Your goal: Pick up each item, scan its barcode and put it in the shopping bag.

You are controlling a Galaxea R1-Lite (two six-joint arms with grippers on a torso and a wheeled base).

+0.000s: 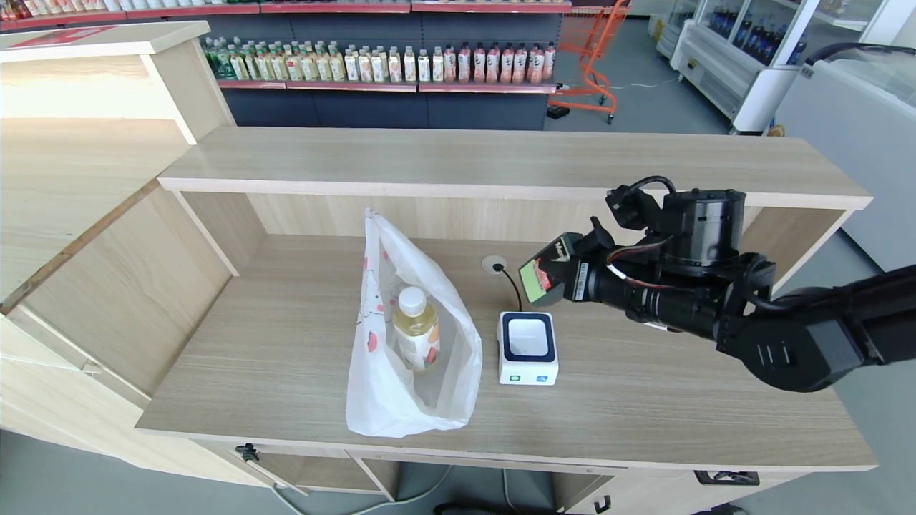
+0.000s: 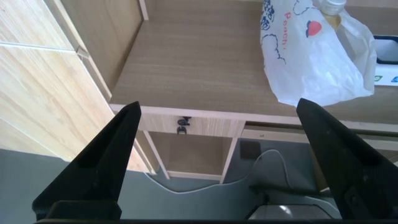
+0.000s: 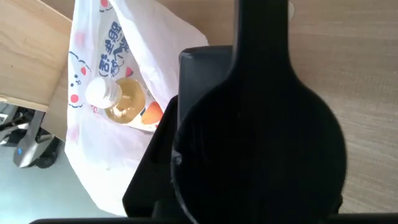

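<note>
My right gripper (image 1: 557,277) is shut on a small green and red box (image 1: 538,277), held tilted a little above and behind the white barcode scanner (image 1: 528,347) on the counter. A white plastic shopping bag (image 1: 390,400) stands open left of the scanner, with a bottle of yellow drink (image 1: 416,327) upright inside. In the right wrist view the bag (image 3: 102,174) and bottle (image 3: 119,102) lie beyond the dark held box (image 3: 202,81). My left gripper (image 2: 217,162) hangs open and empty off the counter's front edge, with the bag (image 2: 311,59) farther off.
The wooden counter (image 1: 272,343) has a raised back ledge (image 1: 501,157) and a side panel (image 1: 122,286) on the left. A black cable runs from a grommet (image 1: 494,264) to the scanner. Bare counter lies left of the bag and right of the scanner.
</note>
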